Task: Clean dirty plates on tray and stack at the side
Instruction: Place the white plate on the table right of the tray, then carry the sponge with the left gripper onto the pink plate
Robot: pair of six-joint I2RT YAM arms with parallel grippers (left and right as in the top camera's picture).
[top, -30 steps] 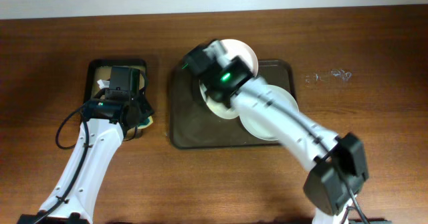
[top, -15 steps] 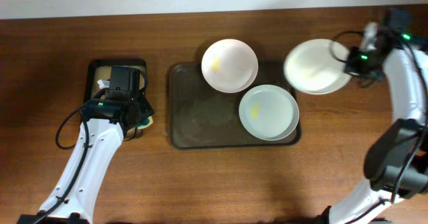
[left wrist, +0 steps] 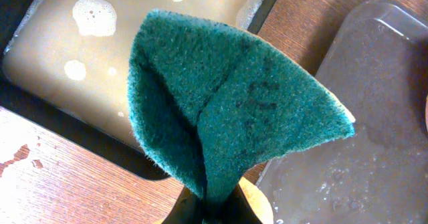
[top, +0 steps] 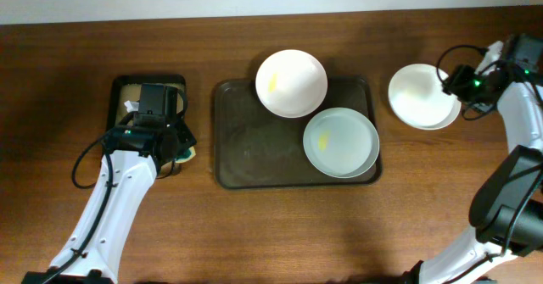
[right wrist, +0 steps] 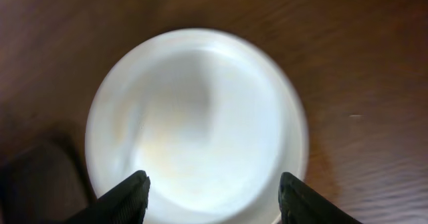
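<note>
Two plates lie touching on the tray (top: 250, 153): a white plate (top: 291, 82) with a yellow smear, overhanging the far rim, and a bluish plate (top: 341, 142). To the right, off the tray, the third plate (top: 420, 96) sits below the right gripper (right wrist: 214, 180), whose fingers are spread wide. The left gripper (left wrist: 207, 214) pinches a folded green sponge (left wrist: 227, 110) above the soapy small black tray (top: 148, 78).

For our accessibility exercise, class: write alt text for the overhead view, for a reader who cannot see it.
Two yellow-smeared white plates sit on a dark tray mid-table; a third plate is off the tray to the right, at the right gripper. The left gripper holds a green sponge by a small black tray.
</note>
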